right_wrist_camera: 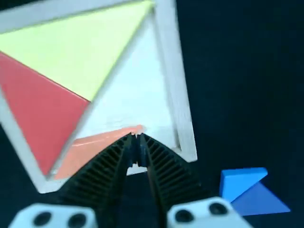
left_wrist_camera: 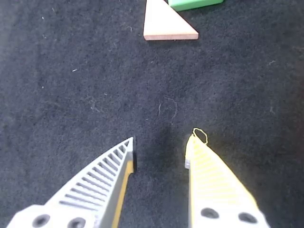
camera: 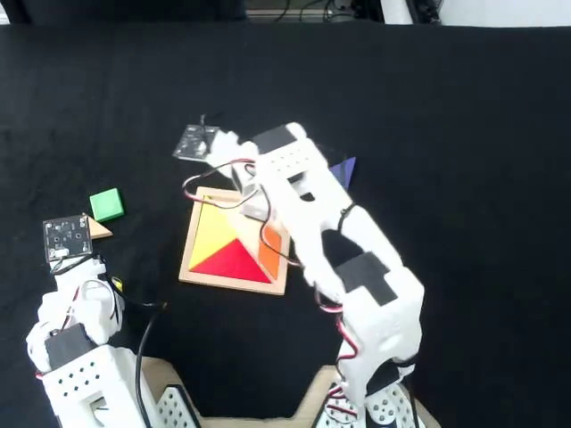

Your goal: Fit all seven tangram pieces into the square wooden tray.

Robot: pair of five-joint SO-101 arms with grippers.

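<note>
On the left, your left claw [left_wrist_camera: 161, 142] hung over the black cloth [camera: 464, 107] with its two fingers spread apart and nothing between them. Just ahead of it lay a small tan triangle [left_wrist_camera: 166, 23] flat on the cloth, and touching that triangle's far corner sat a green block [left_wrist_camera: 194, 4]; from above, the green block [camera: 107, 203] and the tan triangle [camera: 98, 230] were well apart from the tray. Moving to the middle, the square wooden tray [camera: 189, 259] sat turned slightly askew, and it held three pieces: a big yellow triangle [camera: 219, 234], a big red triangle [camera: 232, 261] meeting it edge to edge, and an orange piece [camera: 268, 250] along the tray's side. Part of the tray floor [right_wrist_camera: 137, 104] was bare. Your right claw [right_wrist_camera: 137, 140] was down inside the tray with its fingers pressed together, the tips right at the orange piece's edge. Past the tray rim to the right, a blue piece [right_wrist_camera: 242, 183] lay against a darker blue triangle [right_wrist_camera: 261, 202] on the cloth.
</note>
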